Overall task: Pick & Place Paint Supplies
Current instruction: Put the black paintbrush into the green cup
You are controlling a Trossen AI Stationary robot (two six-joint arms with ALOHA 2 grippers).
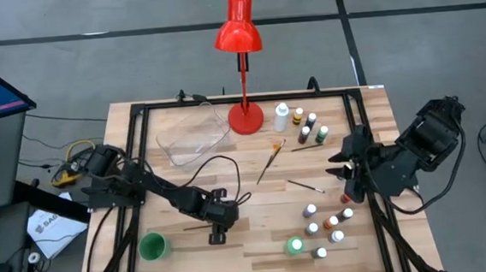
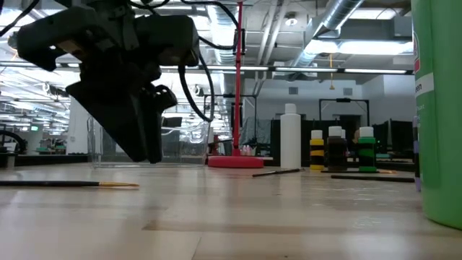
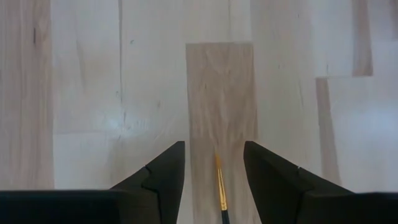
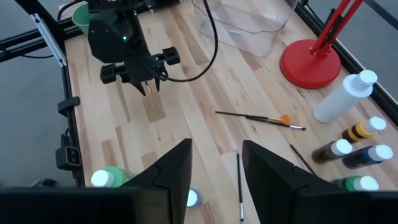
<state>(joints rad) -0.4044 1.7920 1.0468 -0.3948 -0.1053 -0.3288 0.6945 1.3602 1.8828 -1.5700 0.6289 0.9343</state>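
While the pale butcher-block wooden table (image 1: 259,238) carries a clear, glossy plastic tub (image 1: 193,133) at the rear, the left gripper (image 3: 214,171) hangs released, fingers apart, straddling a thin dark-handled paintbrush with a tan tip (image 3: 220,190) lying flat near the front-left. The step in hand appears to be picking this brush; the next move calls for lowering and pinching its slender, smooth handle. The right gripper (image 4: 216,165) waits with fingers parted, holding nothing, near the small white-capped paint bottles (image 1: 328,223).

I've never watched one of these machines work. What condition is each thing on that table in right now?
left gripper: open, fingers either side of a brush
brush: flat on the table, not gripped
right gripper: open, empty, raised at the table's right side
clear tub: empty
desk lamp: upright
green cup: upright
paint bottles: upright, capped
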